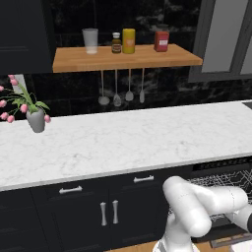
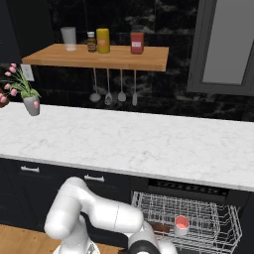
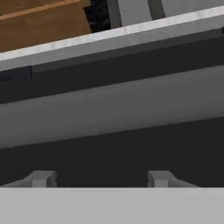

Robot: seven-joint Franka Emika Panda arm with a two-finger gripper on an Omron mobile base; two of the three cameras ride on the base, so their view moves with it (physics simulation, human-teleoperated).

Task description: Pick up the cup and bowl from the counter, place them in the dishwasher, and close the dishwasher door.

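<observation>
We see the cup point(image 2: 181, 225) standing upright in the pulled-out wire rack point(image 2: 218, 225) of the dishwasher point(image 2: 191, 191), its salmon-red inside facing up, with a dark brownish thing point(image 2: 159, 227) just beside it on the rack that we cannot identify for sure. The rack juts out below the edge of the white marble table point(image 1: 123, 140), which carries a grey vase of pink flowers point(image 1: 35, 118) toward its left end. Above the table a wooden shelf point(image 1: 123, 58) holds a frosted tumbler point(image 1: 90, 40), a small dark bottle point(image 1: 116, 43), a yellow container point(image 1: 128, 40) and a red one point(image 1: 161, 40), and four utensils point(image 1: 123, 93) hang beneath it. The arm bends low in front of the cabinets point(image 1: 88, 211). In the hand view the jaws point(image 3: 99, 178) stand released, their two tips wide apart with nothing between them, facing a dark flat surface under the pale table edge.
</observation>
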